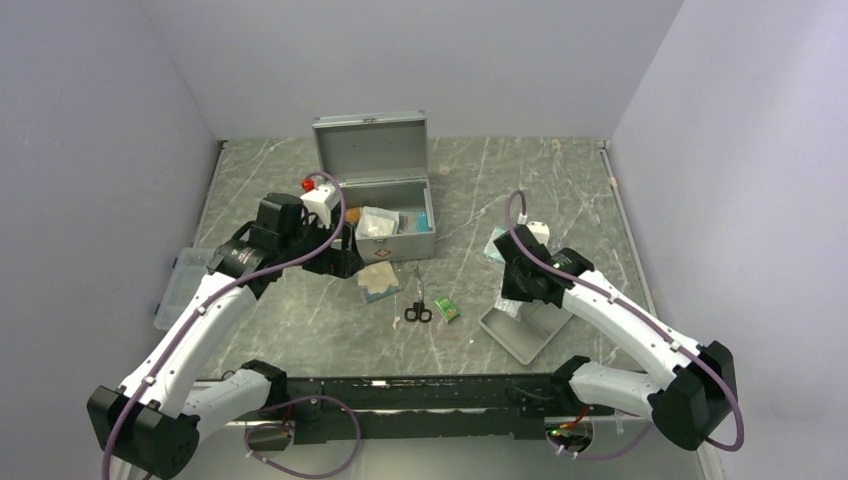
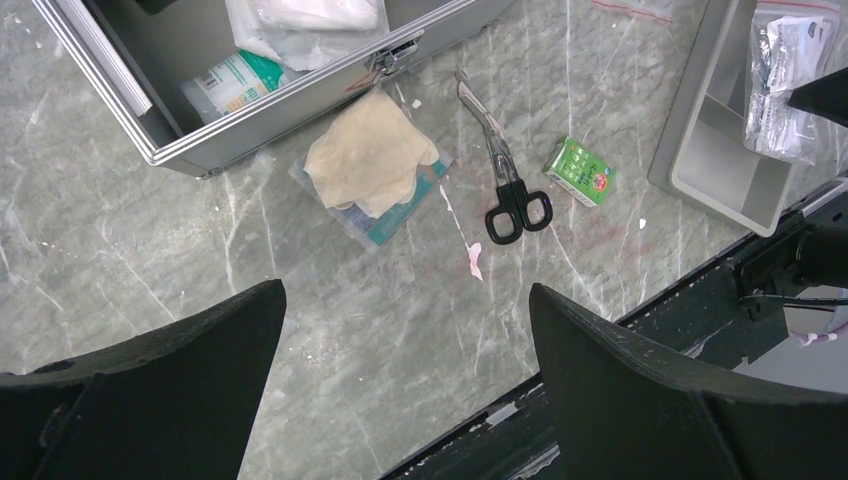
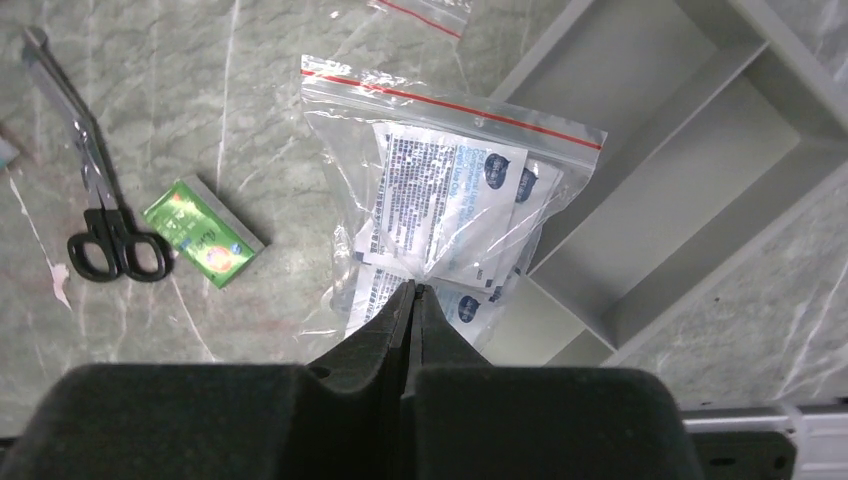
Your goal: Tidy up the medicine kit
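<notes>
Now, left pincer [image 2: 405,300]: wide, empty, above counter [image 2: 150,260]
Right pincer [image 3: 411,292]: clamped on bag [image 3: 450,190]
Kit [image 1: 370,150]: lid up

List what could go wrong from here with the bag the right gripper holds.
The right gripper pinches only the middle of the bag, so the slick plastic may slip out in transit. The bag overlaps the tray and might snag on its rim. The left gripper hovers open before the kit, so both grippers could clash there.
</notes>
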You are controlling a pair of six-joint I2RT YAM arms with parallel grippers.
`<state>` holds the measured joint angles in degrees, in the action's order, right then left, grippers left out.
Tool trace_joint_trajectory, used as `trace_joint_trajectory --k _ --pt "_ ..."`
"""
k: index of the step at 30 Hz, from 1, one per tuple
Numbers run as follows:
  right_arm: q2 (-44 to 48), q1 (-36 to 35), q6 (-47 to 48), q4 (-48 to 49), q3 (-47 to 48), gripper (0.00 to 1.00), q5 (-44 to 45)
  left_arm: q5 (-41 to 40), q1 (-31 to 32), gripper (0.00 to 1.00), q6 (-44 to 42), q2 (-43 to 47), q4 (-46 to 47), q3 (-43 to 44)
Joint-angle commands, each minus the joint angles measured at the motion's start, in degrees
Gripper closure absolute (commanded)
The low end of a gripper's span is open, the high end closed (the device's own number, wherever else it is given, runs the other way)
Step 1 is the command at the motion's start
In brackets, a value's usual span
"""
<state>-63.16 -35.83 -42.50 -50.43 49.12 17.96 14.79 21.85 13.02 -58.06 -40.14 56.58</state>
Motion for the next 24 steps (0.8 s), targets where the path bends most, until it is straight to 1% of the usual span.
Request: trace_joint_trajectory --k 1,5,7,10,15,20,24 --pt "2.14 -0.27 11.90 4.01 2.71 1.00 -1.64 1.19 0.21 0.01 0.20 1.36 1.02 0.05" --pt "2.95 -0.23 24.15 9.23 4.32 1.00 -6.03 0.98 0.21 0.01 0.22 1.70 1.03 -0.05" --pt "2.66 -0.27 29.21 9.88 5.91 1.00 -7.70 0.95 0.21 0.01 0.17 1.72 1.03 -0.06" --pt "1.81 -0.29 39.04 10.19 7.09 1.00 -13.48 1.02 0.30 0.01 0.25 1.98 1.03 -0.06" --pt "-1.34 -0.19 50.48 4.23 7.93 1.00 -17.13 0.93 0.30 0.01 0.22 2.51 1.03 -0.06" --pt "-4.28 -0.20 55.85 -3.92 10.60 1.00 -18.35 1.17 0.26 0.01 0.21 2.55 1.03 -0.11" --pt "-5.02 -0.19 59.80 -7.44 10.16 1.00 -21.09 1.17 0.30 0.01 0.26 2.61 1.03 -0.06"
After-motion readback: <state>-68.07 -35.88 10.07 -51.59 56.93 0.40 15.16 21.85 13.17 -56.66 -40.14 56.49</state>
